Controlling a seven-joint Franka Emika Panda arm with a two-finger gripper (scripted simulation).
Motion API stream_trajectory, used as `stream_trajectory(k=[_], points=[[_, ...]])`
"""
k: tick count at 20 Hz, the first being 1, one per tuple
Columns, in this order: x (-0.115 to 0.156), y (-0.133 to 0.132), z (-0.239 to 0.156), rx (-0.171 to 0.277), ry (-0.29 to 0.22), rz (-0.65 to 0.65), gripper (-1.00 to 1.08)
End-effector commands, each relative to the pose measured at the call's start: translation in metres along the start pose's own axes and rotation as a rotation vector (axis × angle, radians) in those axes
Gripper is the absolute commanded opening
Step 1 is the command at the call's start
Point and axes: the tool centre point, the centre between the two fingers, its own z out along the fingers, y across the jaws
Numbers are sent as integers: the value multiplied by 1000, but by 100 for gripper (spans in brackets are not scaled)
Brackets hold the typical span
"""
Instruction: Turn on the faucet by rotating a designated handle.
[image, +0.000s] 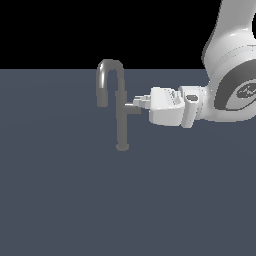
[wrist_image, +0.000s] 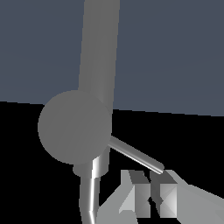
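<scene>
The faucet (image: 121, 125) is a slim grey post on a small round base with a gooseneck spout (image: 109, 70) curving over to the exterior view's left. The handle (image: 132, 108) is a short grey stub sticking out of the post toward the exterior view's right. My gripper (image: 136, 102) reaches in horizontally from the right, its tips at the stub's outer end. In the wrist view the stub's round end (wrist_image: 74, 127) sits on the post (wrist_image: 100, 43), and the thin lever rod (wrist_image: 135, 155) slants out toward my gripper (wrist_image: 151, 190). The fingers (wrist_image: 166, 197) stand close together, holding nothing, just beside the rod's tip.
The faucet stands on a flat blue-grey floor (image: 60, 200). My white arm (image: 230, 75) fills the upper right of the exterior view. No other objects show.
</scene>
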Motion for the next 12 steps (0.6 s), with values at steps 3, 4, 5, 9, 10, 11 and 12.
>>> stream_trajectory(k=[3,4,5,9,10,11,12], points=[[45,18,1,1,8,61,-100],[45,18,1,1,8,61,-100],[16,4,0,-1,-2,7,-100],[39,6,0,0,2,30,-100],[45,6,0,0,3,35,-100],[51,6,0,0,4,41,-100],[56,7,0,1,5,47,-100]])
